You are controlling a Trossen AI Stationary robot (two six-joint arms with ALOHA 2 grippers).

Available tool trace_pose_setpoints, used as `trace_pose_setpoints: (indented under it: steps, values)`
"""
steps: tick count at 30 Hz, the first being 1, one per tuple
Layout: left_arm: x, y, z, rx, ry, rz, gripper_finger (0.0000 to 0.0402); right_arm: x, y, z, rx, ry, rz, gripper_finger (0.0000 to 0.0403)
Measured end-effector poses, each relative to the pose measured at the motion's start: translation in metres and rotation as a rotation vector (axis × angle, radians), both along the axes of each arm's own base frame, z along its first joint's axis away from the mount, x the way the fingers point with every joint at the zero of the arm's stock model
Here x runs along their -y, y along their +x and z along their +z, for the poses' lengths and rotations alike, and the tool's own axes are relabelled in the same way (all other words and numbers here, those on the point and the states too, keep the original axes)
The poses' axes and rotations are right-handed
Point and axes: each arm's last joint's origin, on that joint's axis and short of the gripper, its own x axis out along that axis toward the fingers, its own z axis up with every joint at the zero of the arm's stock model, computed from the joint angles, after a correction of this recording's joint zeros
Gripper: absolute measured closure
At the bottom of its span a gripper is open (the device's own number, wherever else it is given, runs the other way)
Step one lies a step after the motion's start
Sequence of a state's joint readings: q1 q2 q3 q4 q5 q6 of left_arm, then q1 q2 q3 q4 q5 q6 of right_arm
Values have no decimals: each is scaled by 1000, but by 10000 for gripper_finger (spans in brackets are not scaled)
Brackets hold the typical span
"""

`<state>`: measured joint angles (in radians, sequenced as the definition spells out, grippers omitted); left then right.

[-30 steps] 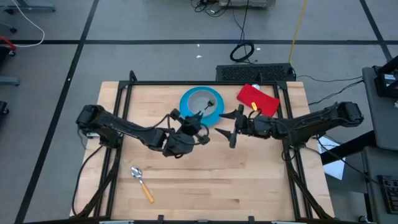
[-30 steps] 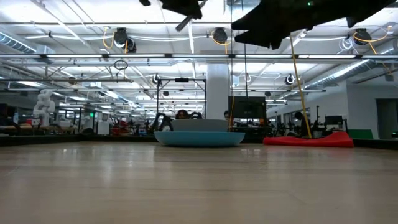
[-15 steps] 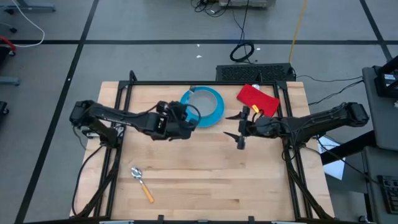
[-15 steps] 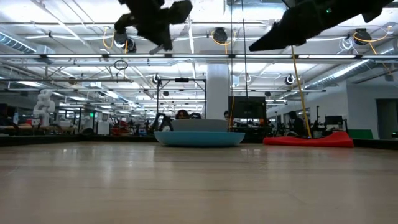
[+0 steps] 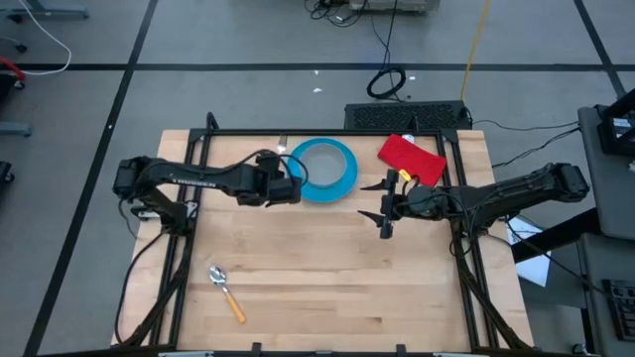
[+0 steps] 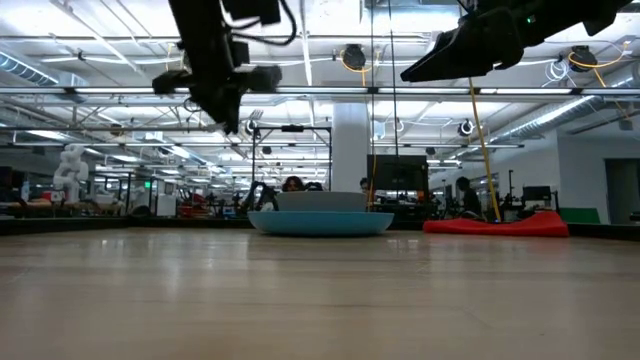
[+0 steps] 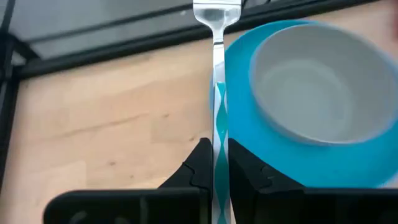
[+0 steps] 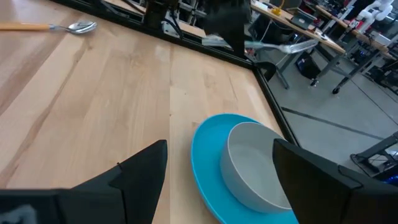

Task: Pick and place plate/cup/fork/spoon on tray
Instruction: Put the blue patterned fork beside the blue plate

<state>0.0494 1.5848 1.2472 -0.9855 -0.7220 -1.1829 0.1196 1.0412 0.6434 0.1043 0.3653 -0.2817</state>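
The left gripper (image 5: 290, 186), clamped on the one fork (image 7: 217, 93), has swung leftward from the table's middle to the left edge of the single blue plate (image 5: 327, 171); the one cup (image 5: 319, 162) sits on that plate. One spoon (image 5: 224, 292) lies near the front left. The right gripper (image 5: 380, 203), fingers spread wide, has barely shifted, beside the red cloth (image 5: 411, 159)

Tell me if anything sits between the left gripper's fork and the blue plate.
Nothing visible does. The left gripper holds the fork beside the plate, above bare table. The cup sits on the plate.
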Motion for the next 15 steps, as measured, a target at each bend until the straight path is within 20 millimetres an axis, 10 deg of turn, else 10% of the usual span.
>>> trace_pose_setpoints:
  steps: [15]
  values:
    - [-30,-14,-44,28,-69,135,374,0,0,0,-6,-20,8,124]
